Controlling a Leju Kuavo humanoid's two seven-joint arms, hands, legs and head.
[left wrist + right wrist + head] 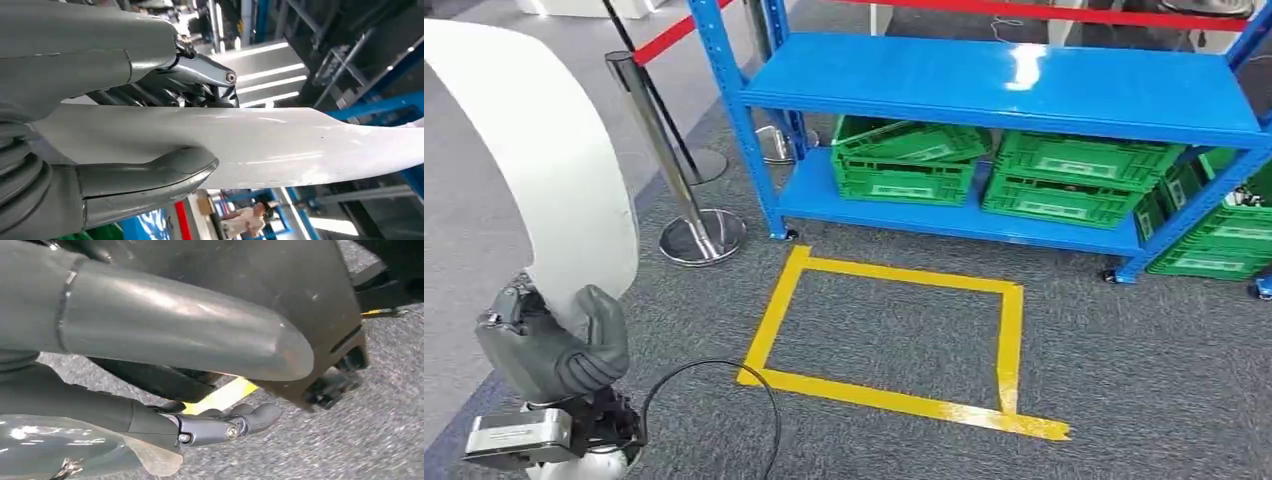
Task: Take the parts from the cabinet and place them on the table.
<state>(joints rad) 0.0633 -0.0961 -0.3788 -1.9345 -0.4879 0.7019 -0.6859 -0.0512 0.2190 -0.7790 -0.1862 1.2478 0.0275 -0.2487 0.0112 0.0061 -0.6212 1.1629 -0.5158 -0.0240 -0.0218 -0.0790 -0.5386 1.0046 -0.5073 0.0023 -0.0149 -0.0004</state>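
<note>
The blue rack (1014, 90) with green crates (904, 160) stands ahead, while the large curved white part (544, 170) rises upright from the left hand (554, 345), whose fingers wrap its lower end; the right hand (165, 335) hangs by the floor, its hold unclear.

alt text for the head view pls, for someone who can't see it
The left robot hand grips a large curved white part at the picture's left edge. Ahead stands a blue metal shelf unit with green crates on its bottom shelf. A yellow tape rectangle marks the grey carpet in front of it, beside a chrome barrier post.
</note>
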